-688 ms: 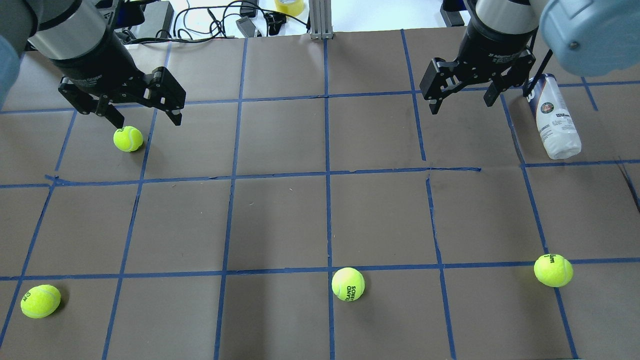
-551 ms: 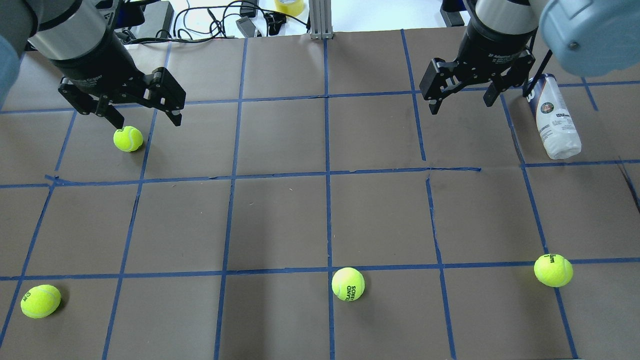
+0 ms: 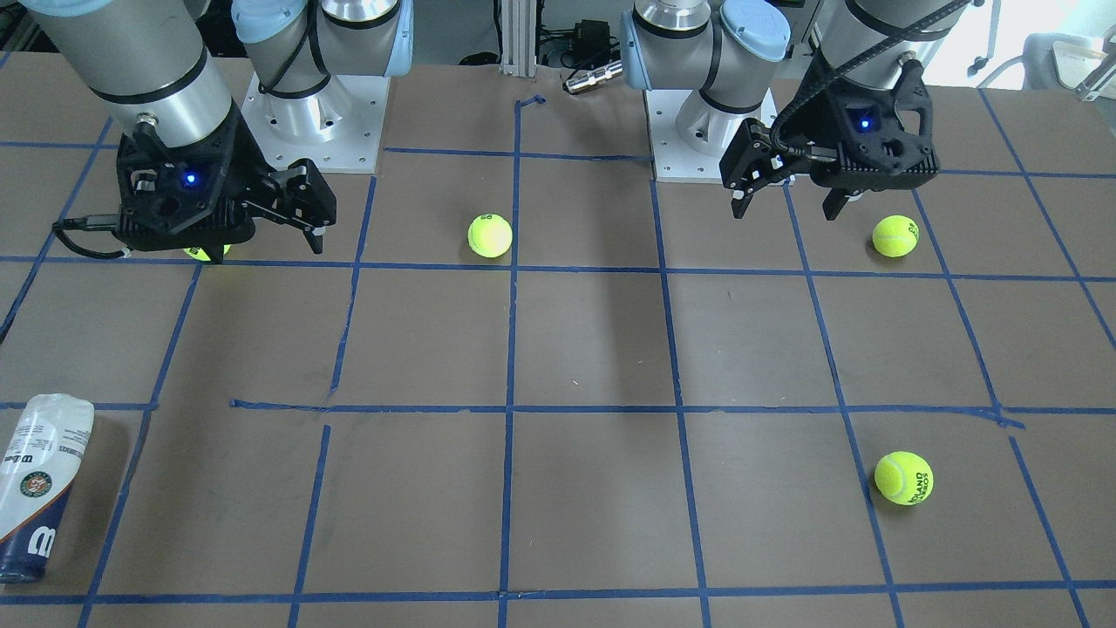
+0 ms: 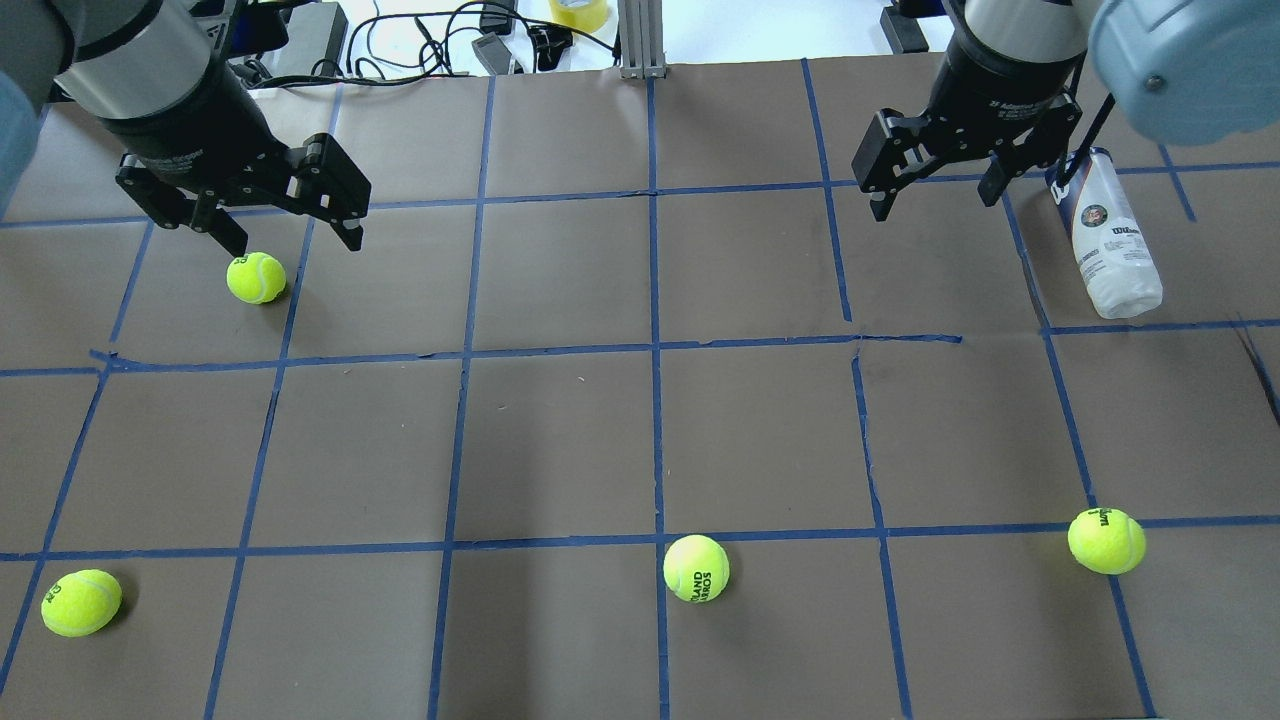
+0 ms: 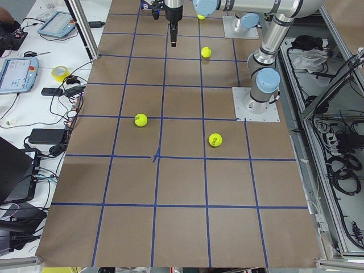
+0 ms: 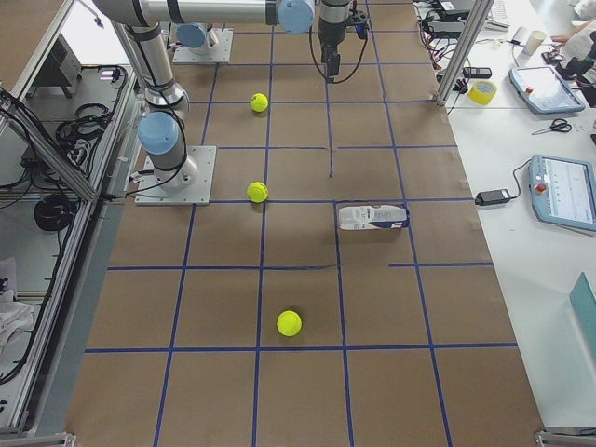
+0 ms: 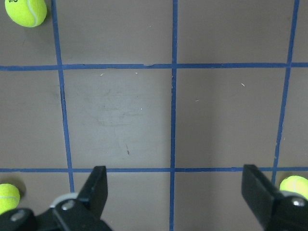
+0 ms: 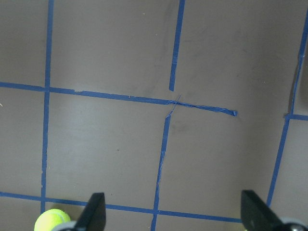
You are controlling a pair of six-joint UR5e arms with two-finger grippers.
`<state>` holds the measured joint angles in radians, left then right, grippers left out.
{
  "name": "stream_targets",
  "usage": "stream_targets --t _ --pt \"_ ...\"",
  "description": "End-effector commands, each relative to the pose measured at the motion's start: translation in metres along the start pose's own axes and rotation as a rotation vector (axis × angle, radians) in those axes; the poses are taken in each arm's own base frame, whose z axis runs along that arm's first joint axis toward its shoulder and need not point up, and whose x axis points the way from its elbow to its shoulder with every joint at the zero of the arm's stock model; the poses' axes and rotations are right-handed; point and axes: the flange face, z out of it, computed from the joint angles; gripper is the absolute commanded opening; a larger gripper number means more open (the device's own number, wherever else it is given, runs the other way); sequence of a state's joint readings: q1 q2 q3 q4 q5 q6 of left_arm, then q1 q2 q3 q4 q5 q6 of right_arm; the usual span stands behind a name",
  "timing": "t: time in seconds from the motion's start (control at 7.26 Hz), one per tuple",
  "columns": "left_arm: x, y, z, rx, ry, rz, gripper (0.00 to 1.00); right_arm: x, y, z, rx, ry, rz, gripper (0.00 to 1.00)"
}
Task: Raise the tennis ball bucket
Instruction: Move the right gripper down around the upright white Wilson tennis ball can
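Observation:
The tennis ball bucket (image 4: pixel 1108 235) is a clear tube with a white and navy Wilson label. It lies on its side on the brown table at the far right; it also shows in the front-facing view (image 3: pixel 35 484) and the right side view (image 6: pixel 372 217). My right gripper (image 4: pixel 934 205) is open and empty. It hovers above the table just left of the tube, apart from it. My left gripper (image 4: pixel 296 245) is open and empty, above a tennis ball (image 4: pixel 256 277) at the far left. Neither wrist view shows the tube.
Three more tennis balls lie on the table (image 4: pixel 560 440): front left (image 4: pixel 81 602), front middle (image 4: pixel 696 568), front right (image 4: pixel 1106 540). Cables and a tape roll (image 4: pixel 578 12) sit beyond the far edge. Blue tape lines grid the brown surface.
My right gripper has shifted slightly right and farther back, closer to the tube, still open. The left gripper, tube and balls have not moved.

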<state>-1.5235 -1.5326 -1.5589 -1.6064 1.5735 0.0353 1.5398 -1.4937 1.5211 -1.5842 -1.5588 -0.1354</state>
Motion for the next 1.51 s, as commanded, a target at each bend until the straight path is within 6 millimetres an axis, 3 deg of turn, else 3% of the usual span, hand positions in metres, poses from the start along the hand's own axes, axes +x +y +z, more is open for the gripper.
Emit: stream_targets --t 0.0,0.14,0.55,0.69,1.1,1.24,1.38 --pt "0.001 0.000 0.001 -0.004 0.000 0.003 1.00 0.088 -0.024 0.018 -0.009 0.013 0.119 1.00" --pt "0.000 -0.001 0.002 -0.004 0.001 0.000 1.00 0.148 -0.036 0.034 -0.015 0.047 0.155 1.00" --pt "0.000 -0.001 0.002 -0.002 0.001 0.000 1.00 0.268 -0.088 0.102 0.011 0.063 0.064 1.00" --pt "-0.001 -0.001 0.001 -0.001 0.001 -0.002 1.00 0.296 -0.102 0.131 -0.005 0.044 0.051 1.00" --pt "-0.001 -0.001 0.002 -0.002 0.001 -0.002 1.00 0.314 -0.126 0.187 0.020 0.061 -0.050 1.00" --pt "-0.001 -0.001 0.001 -0.001 0.001 -0.002 1.00 0.328 -0.126 0.210 -0.002 0.048 -0.073 1.00" --pt "-0.001 -0.001 0.001 -0.001 0.001 0.000 1.00 0.344 -0.122 0.220 0.009 0.048 -0.052 1.00"
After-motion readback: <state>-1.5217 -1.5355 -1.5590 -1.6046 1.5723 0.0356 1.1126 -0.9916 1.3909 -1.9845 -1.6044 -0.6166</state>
